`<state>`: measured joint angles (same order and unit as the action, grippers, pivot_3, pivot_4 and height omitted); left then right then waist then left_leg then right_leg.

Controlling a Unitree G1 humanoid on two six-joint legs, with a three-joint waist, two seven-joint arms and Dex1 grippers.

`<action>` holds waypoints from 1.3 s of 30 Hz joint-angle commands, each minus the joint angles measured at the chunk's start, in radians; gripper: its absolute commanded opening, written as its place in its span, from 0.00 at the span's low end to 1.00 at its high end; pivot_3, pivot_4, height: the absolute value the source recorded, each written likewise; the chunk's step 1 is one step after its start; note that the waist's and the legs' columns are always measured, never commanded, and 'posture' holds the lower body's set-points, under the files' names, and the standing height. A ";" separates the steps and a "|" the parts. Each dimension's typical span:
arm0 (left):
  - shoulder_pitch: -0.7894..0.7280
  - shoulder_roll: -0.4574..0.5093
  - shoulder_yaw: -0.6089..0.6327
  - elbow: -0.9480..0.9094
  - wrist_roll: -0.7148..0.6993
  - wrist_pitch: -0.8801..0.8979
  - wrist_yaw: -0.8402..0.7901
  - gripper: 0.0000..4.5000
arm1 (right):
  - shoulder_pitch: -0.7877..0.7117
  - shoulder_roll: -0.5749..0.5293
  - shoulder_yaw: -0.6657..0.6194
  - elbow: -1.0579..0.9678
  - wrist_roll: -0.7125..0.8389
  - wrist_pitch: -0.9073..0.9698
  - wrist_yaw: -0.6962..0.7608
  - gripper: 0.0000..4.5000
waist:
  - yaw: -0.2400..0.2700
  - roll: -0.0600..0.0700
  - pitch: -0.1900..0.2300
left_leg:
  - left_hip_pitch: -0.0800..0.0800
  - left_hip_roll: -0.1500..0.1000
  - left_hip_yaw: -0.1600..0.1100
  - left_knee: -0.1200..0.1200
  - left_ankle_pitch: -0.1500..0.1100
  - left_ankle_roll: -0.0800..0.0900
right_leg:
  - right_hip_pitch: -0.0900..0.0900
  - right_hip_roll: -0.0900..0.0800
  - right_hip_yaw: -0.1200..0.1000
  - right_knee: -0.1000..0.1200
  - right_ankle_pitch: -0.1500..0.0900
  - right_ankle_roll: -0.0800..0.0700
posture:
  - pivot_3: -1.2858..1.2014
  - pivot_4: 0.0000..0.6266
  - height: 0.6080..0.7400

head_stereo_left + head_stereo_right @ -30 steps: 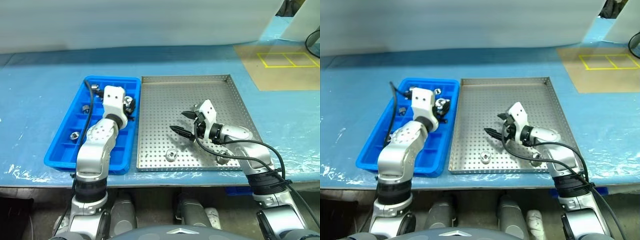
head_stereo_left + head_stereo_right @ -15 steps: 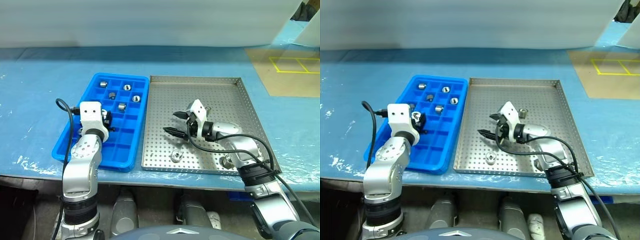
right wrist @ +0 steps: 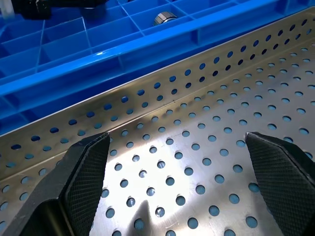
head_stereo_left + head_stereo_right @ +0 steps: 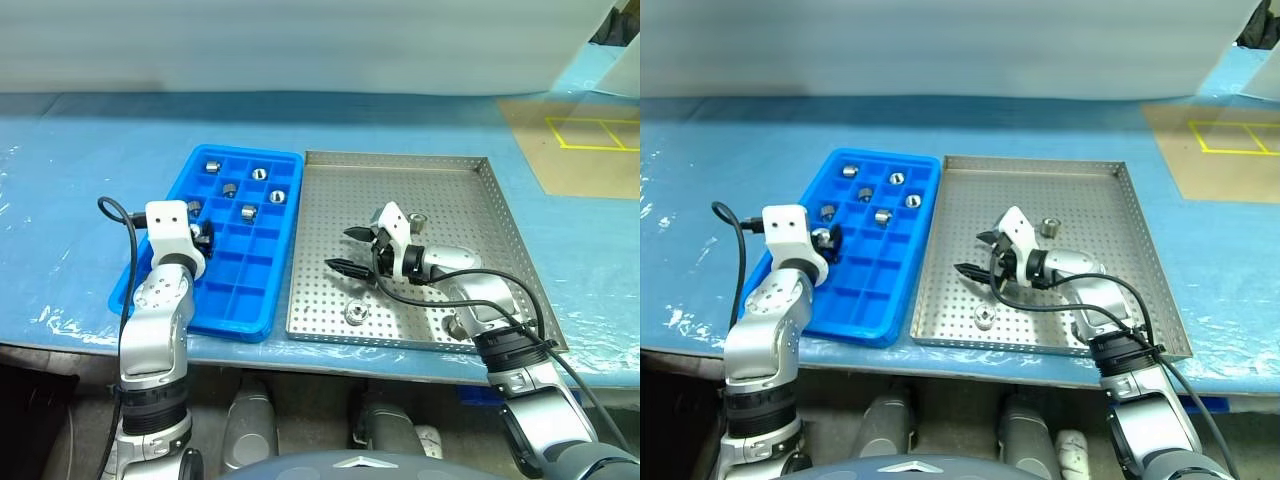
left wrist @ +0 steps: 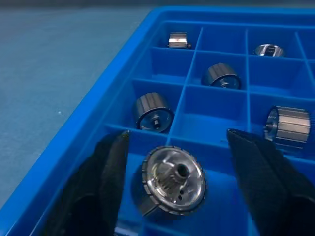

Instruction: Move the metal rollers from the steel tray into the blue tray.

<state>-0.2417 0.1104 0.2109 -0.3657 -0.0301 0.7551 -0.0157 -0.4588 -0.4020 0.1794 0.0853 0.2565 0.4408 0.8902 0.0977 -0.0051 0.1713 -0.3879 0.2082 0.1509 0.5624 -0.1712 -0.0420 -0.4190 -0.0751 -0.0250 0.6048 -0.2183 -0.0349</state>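
The blue tray [image 4: 232,300] lies left of the steel tray [image 4: 450,190]. My left gripper [image 5: 178,133] hangs open over the blue tray's left column. A metal roller [image 5: 173,179] rests in the compartment between its fingers, apart from both. Several other rollers sit in the cells beyond, such as one roller [image 4: 248,211]. My right gripper [image 4: 343,249] is open low over the steel tray's perforated floor, with nothing between its fingers [image 3: 83,167]. One roller [image 4: 353,312] lies on the steel tray in front of that gripper. Another roller [image 4: 418,220] lies behind it. A third roller [image 4: 458,327] shows beside the right forearm.
The trays sit side by side on a blue covered table [image 4: 80,170], near its front edge. A brown board with yellow tape squares [image 4: 585,140] lies at the far right. A white sheet [image 4: 300,40] runs along the back.
My left gripper has moved left across the blue tray and opened, letting its roller go into a compartment. The right gripper stays open but has shifted slightly left. The camera view has shifted.
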 commanded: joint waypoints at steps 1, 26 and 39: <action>-0.028 0.016 -0.033 0.008 -0.016 -0.026 -0.028 0.99 | 0.001 -0.006 -0.018 -0.044 0.008 -0.008 -0.005 1.00 | 0.000 0.000 0.000 | 0.000 0.000 0.000 0.000 0.000 0.000 | 0.000 0.000 0.000 0.000 0.000 0.000 | 0.55 0.24 1.00; -0.201 0.188 -0.326 0.077 -0.286 -0.142 -0.637 0.99 | 0.178 -0.176 -0.123 -0.265 0.068 0.099 -0.014 1.00 | -0.031 0.000 0.000 | 0.002 0.000 0.002 0.000 0.001 -0.001 | 0.000 0.000 0.002 0.002 0.000 0.000 | 0.46 0.24 1.00; -0.360 0.273 -0.524 0.359 -0.255 -0.335 -1.031 0.99 | 0.299 -0.291 -0.181 -0.383 0.132 0.188 0.006 1.00 | -0.060 0.002 -0.001 | 0.005 -0.001 0.003 0.000 0.001 0.000 | 0.001 0.000 0.004 0.002 0.000 0.000 | 0.43 0.24 1.00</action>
<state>-0.5767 0.3845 -0.2891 -0.0298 -0.3036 0.4677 -1.0108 -0.1667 -0.6762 0.0336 -0.2481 0.3608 0.6235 0.8932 0.0375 -0.0032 0.1703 -0.3833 0.2075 0.1537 0.5624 -0.1701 -0.0420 -0.4176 -0.0748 -0.0213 0.6071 -0.2181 -0.0350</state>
